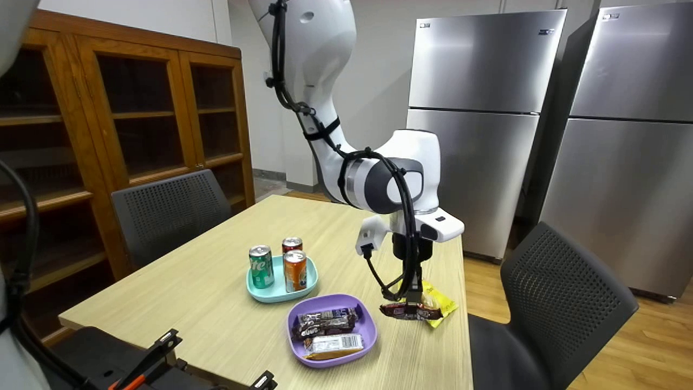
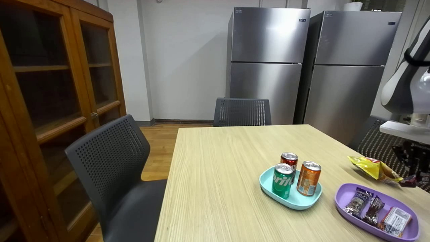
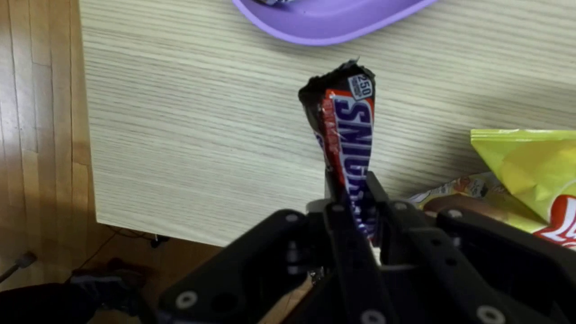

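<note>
On the near side of the table (image 1: 216, 303), you've got the purple tray (image 1: 367, 327) with three wrapped snacks (image 1: 326, 326) in it; just right and a bit farther, your gripper (image 3: 353, 191) is pinched narrow around the middle of a Snickers bar (image 3: 353, 126), yellow snack bag (image 1: 441, 299) behind it by the right edge. Farther and to the left, teal tray (image 1: 278, 280) holding a Sprite can (image 1: 261, 268) at left, orange soda can (image 1: 295, 271) at right, red can (image 1: 292, 245) behind. Past those you have a gray chair (image 1: 170, 211) at left, wood-and-glass cabinet (image 1: 181, 114) behind it, two steel refrigerators (image 1: 479, 168) far right.
</note>
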Robot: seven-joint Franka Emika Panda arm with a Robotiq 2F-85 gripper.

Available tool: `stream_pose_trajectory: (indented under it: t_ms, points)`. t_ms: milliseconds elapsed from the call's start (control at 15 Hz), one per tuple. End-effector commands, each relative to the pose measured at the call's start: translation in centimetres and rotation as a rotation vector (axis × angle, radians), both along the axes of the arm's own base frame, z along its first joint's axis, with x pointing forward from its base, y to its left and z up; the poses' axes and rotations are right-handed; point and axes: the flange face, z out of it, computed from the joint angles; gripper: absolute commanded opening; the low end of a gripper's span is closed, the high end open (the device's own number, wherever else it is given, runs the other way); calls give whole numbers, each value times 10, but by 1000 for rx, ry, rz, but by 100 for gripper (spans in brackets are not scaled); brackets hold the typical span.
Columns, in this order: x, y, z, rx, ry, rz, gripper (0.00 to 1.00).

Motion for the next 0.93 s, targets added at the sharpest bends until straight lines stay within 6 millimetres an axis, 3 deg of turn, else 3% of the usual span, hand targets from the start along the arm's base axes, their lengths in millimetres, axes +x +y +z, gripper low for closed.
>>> stream_pose_trajectory:
  t_ms: [0,533,867]
  points:
    - [-13,36,21,-10,-26,116,3]
    - [-3,110,16,8,-17,291,3]
    - [4,143,9,31,-15,364,3]
